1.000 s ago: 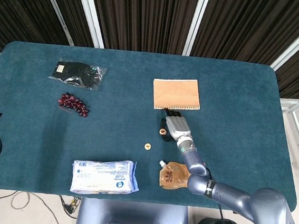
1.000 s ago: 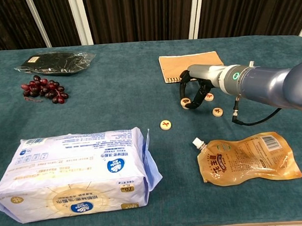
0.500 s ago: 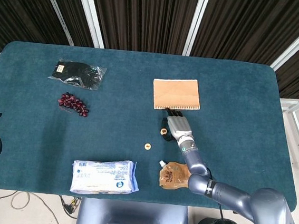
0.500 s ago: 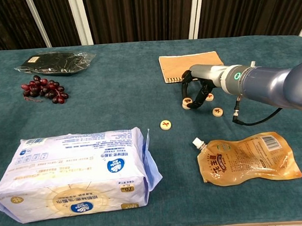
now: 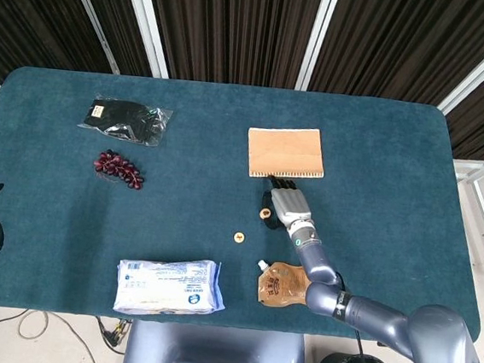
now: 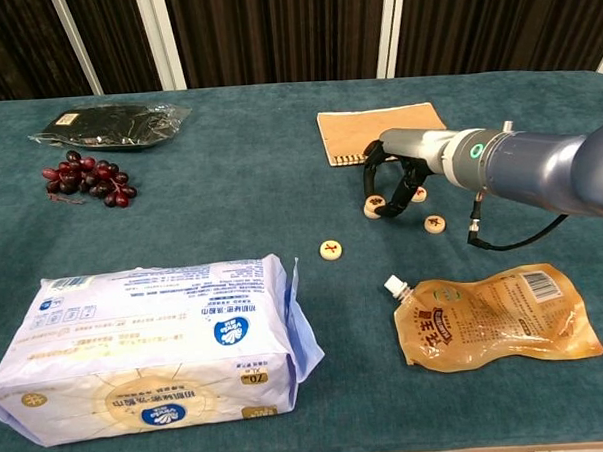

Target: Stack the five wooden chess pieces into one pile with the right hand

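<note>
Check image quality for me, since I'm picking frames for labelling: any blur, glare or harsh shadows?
Head view: even light, sharp, chess pieces tiny; the right robot hand covers some. Chest view: sharp, soft shadows, mild sheen on the brown pouch and wipes pack.

Even, bright overhead light; you get only soft, short shadows under the white tissue pack point(image 6: 151, 338) and the tan spouted pouch point(image 6: 491, 315). Teal felt-covered desk point(image 5: 382, 152) reads flat, no hot spots. Mild glare on the clear bag of black items point(image 6: 112, 124) and on the grey metal right arm point(image 6: 524, 166). Both views sharp, no motion blur. The head view bows the desk's edges slightly; dark curtains behind stay underexposed. Small wooden discs show little detail from the head.
</note>
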{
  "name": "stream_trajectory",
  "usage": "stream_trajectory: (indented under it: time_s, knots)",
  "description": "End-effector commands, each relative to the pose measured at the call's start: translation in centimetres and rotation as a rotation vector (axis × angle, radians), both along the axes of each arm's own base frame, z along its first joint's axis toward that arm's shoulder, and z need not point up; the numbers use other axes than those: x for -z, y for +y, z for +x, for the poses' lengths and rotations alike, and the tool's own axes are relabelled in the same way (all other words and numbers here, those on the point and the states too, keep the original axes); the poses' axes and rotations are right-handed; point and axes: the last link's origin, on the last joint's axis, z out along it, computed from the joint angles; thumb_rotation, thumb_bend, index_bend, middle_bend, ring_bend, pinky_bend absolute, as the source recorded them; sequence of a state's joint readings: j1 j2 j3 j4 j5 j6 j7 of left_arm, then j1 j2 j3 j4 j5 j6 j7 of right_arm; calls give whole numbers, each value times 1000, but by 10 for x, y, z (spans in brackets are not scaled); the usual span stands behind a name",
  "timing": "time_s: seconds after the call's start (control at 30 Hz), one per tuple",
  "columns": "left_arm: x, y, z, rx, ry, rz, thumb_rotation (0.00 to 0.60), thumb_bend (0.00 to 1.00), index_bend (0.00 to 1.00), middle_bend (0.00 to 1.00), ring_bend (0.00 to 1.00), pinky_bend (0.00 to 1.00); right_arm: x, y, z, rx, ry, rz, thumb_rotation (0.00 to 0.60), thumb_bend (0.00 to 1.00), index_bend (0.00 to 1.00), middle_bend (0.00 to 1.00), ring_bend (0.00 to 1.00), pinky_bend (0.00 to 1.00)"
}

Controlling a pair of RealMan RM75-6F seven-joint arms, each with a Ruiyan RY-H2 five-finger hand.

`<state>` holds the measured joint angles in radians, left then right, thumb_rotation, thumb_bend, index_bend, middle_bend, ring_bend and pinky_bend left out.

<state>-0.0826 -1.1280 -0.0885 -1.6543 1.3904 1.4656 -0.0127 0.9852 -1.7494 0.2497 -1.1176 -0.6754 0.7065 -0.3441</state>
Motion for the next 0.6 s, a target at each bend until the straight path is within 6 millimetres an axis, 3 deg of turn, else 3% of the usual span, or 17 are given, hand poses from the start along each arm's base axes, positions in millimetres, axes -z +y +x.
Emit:
stream_trajectory:
  time_s: [0.03, 0.6]
  knots:
    - [0, 0, 0, 0, 0, -1, 600, 624, 137, 1, 0, 0, 1, 0, 2, -3, -3, 3, 600, 407, 475, 0, 0, 0]
    - [-1, 0, 0, -1, -2, 2, 600, 624, 137, 1, 0, 0, 2, 0, 2, 2, -7, 5, 600, 407, 451, 0, 0, 0]
